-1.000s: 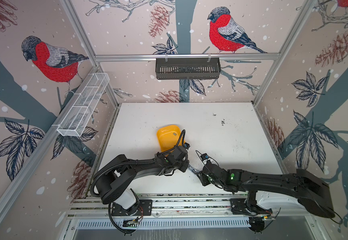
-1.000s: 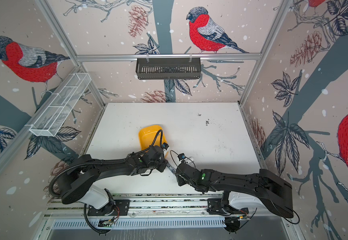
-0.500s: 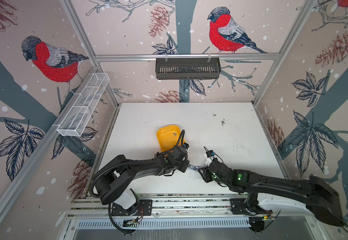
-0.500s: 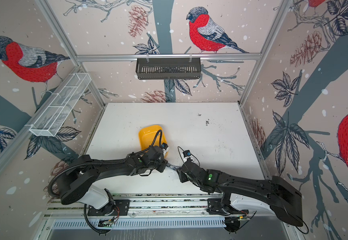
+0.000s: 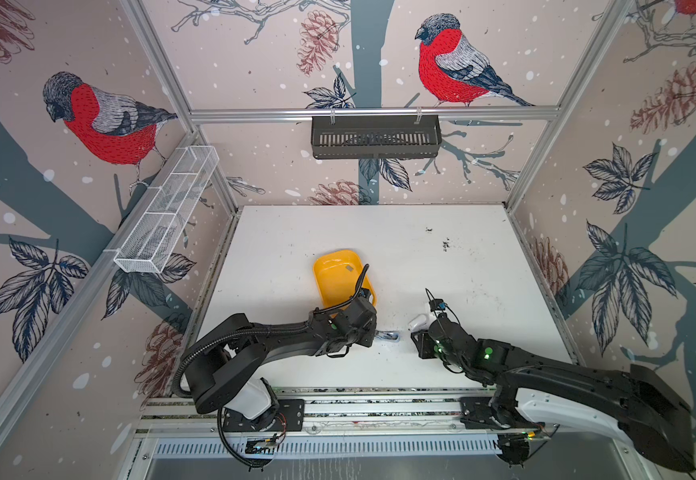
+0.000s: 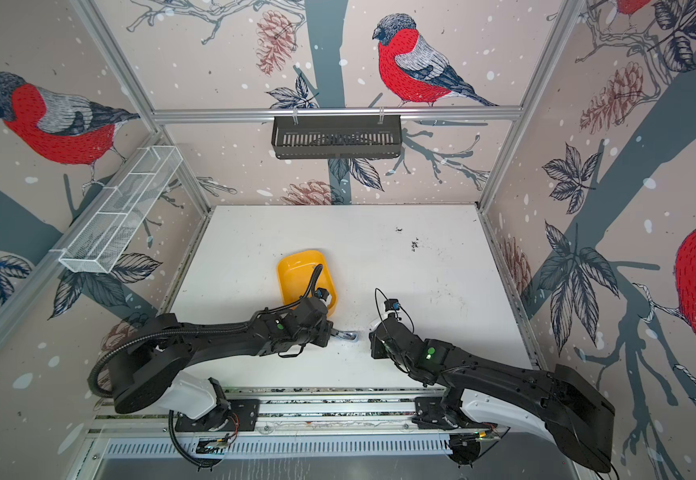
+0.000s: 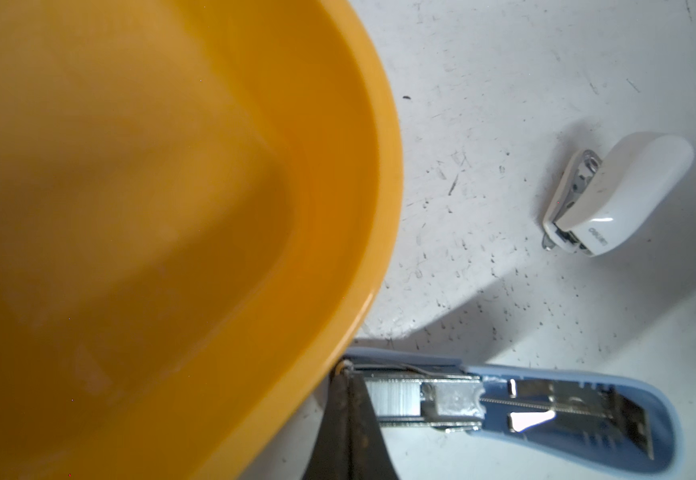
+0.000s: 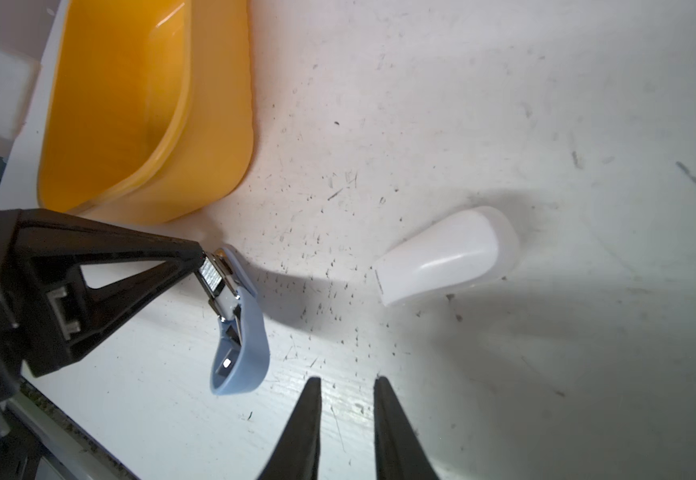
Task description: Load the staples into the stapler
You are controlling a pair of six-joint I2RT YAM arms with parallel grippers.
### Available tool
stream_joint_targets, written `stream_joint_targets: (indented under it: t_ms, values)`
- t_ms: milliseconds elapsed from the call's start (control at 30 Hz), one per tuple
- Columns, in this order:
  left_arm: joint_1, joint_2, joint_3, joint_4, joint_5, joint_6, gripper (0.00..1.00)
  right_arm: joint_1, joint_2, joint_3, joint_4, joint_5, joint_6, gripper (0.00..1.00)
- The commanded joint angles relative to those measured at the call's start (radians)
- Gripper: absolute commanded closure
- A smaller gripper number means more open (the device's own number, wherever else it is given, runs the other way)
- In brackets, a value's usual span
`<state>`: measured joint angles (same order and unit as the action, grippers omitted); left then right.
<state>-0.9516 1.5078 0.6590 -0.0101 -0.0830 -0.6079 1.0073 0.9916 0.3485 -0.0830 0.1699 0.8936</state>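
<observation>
The tub [image 5: 329,276] is orange-yellow. The pale blue stapler [image 7: 545,411] shows silver metal inside and a whitish-silver strip of staples [image 7: 394,399]. The white stapler [image 7: 629,195] is glossy with grey lettering. The white table [image 5: 421,257] is dotted with dark specks. The wallpaper [image 5: 254,54] shows red-breasted grey birds, pinecones and navy leaves.

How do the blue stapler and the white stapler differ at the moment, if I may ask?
The blue stapler is clamped in the left gripper; the white stapler lies free on the table. The blue one is open, staples showing; the white one is closed. Both are small.
</observation>
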Motion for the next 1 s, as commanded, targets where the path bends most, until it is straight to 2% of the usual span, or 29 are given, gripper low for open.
stream_joint_targets:
  t_ms: [0, 300, 967]
  values:
    - [-0.011, 0.005, 0.005, -0.005, -0.042, -0.083, 1.0, -0.001, 0.048, 0.01, 0.066, -0.042, 0.006, 0.76]
    - [-0.034, 0.009, 0.01, -0.011, -0.075, -0.119, 1.0, 0.0, 0.16, 0.055, 0.159, -0.074, -0.025, 0.78]
    - [-0.047, 0.0, 0.033, -0.024, -0.086, -0.101, 1.0, 0.005, 0.233, 0.104, 0.278, -0.128, -0.053, 0.81]
